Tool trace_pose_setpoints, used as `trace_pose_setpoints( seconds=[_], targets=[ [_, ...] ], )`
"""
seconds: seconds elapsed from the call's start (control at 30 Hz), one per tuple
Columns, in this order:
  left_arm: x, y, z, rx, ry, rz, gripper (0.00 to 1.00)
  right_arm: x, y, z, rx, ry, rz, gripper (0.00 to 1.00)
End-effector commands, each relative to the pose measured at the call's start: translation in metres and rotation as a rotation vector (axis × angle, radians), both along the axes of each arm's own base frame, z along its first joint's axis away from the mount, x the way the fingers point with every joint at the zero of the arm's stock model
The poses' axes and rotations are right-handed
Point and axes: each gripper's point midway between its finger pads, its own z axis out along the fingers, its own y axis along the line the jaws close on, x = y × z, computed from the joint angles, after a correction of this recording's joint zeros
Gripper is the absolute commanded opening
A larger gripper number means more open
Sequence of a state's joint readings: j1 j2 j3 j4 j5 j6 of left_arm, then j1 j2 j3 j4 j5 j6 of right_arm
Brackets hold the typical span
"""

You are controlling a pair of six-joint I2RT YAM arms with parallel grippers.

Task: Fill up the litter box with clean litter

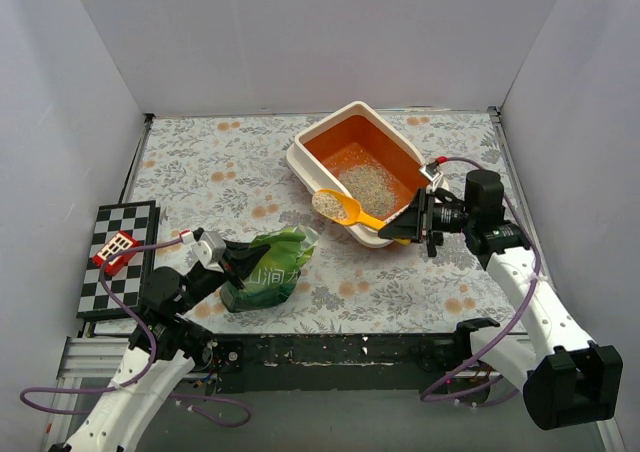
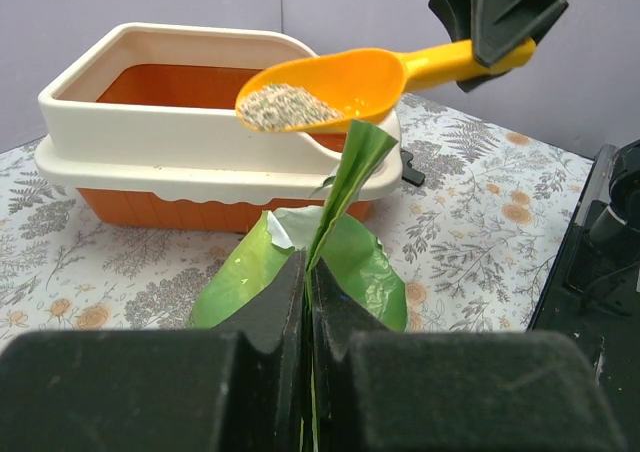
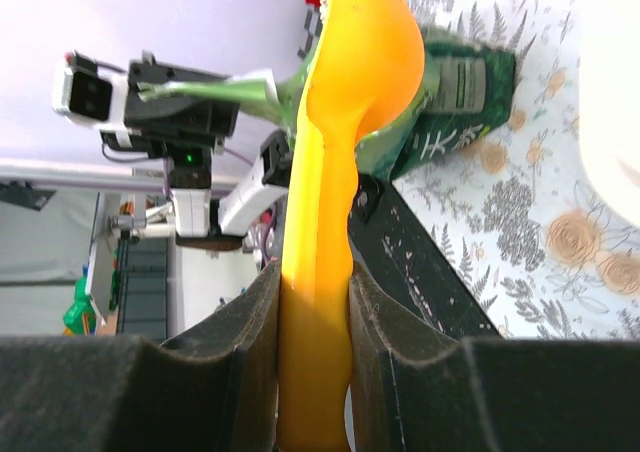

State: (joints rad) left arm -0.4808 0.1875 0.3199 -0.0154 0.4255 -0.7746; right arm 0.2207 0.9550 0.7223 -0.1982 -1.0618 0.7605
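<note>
My right pincer [image 1: 408, 225] is clamped on the scoop [image 1: 352, 213] handle. Bowl out at 9 o'clock, litter [image 1: 328, 203] in it, over the near rim of the box [image 1: 300, 159]. Litter heap inside box. My left pincer [image 1: 243, 262] pinches the bag [image 1: 272, 280] edge, 7 o'clock of box.

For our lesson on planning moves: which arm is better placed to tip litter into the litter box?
Right. The right hand grips the scoop, loaded with litter, at the litter box rim; the left hand pinches the green bag.
</note>
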Motion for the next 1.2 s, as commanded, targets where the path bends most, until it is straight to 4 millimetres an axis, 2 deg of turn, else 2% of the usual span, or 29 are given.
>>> trace_pose_setpoints(
  seconds=[0.0, 0.1, 0.27, 0.4, 0.6, 0.7, 0.8, 0.93, 1.03, 1.17],
  targets=[
    [-0.001, 0.003, 0.015, -0.025, -0.051, 0.014, 0.00, 0.032, -0.007, 0.044, 0.058, -0.109, -0.055, 0.01],
    [-0.002, 0.003, 0.016, -0.027, -0.054, 0.011, 0.00, 0.055, -0.015, 0.055, 0.086, -0.129, -0.113, 0.01],
    [-0.004, 0.003, 0.016, -0.030, -0.059, 0.003, 0.00, 0.095, -0.030, 0.055, 0.078, -0.109, -0.221, 0.01],
    [-0.005, 0.003, 0.017, -0.033, -0.064, 0.000, 0.00, 0.123, -0.040, 0.035, -0.002, -0.067, -0.298, 0.01],
    [-0.007, 0.003, 0.020, -0.040, -0.075, -0.003, 0.00, 0.152, -0.061, 0.006, -0.243, -0.065, -0.402, 0.01],
    [-0.007, 0.003, 0.020, -0.040, -0.076, -0.003, 0.00, 0.159, -0.074, -0.004, -0.369, -0.074, -0.415, 0.01],
    [-0.006, 0.003, 0.020, -0.039, -0.074, -0.003, 0.00, 0.163, -0.085, -0.004, -0.472, -0.093, -0.424, 0.01],
    [-0.006, 0.002, 0.020, -0.038, -0.072, -0.003, 0.00, 0.159, -0.094, -0.009, -0.652, -0.129, -0.409, 0.01],
    [-0.006, 0.002, 0.019, -0.038, -0.071, -0.003, 0.00, 0.155, -0.090, -0.008, -0.771, -0.184, -0.373, 0.01],
    [-0.005, 0.002, 0.018, -0.036, -0.067, -0.002, 0.00, 0.148, -0.075, -0.006, -0.922, -0.265, -0.296, 0.01]
  ],
)
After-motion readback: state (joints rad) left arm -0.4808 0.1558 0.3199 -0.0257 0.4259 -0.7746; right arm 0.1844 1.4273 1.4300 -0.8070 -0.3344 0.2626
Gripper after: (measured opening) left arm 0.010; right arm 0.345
